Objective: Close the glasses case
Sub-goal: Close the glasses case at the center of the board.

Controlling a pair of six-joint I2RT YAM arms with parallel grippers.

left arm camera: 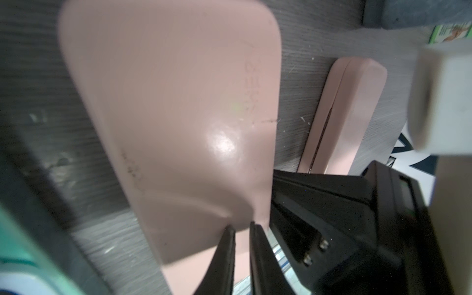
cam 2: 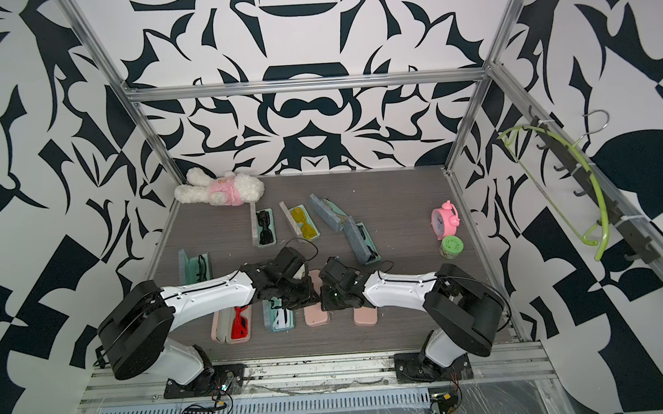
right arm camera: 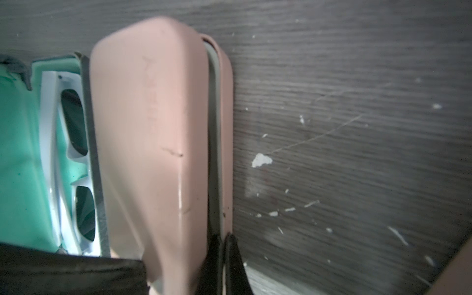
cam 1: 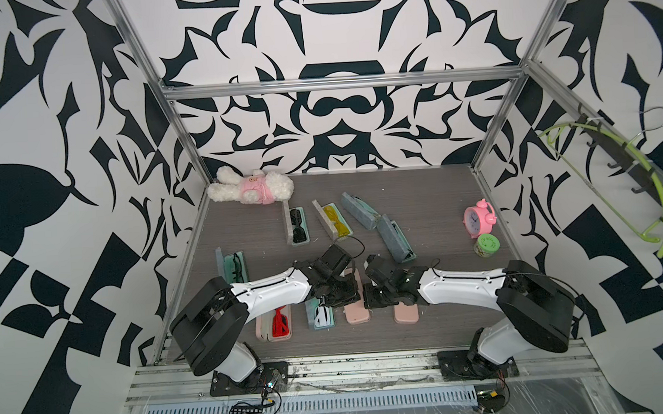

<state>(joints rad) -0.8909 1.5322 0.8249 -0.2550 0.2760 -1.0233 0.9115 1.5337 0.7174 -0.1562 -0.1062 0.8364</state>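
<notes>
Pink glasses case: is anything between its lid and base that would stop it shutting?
Possibly. In the right wrist view the lid is nearly down on the base rim, but the right end effector pinches that rim, one finger inside the slit. Otherwise only grey lining shows there.

You see the right gripper (right arm camera: 222,238), black fingers pressed together, at the rim of the matte pink plastic glasses case (right arm camera: 148,127), which stands slightly ajar just ahead of them. Beyond this case from the gripper lies an open mint-green case (right arm camera: 23,153) holding white-framed sunglasses (right arm camera: 63,153).
</notes>
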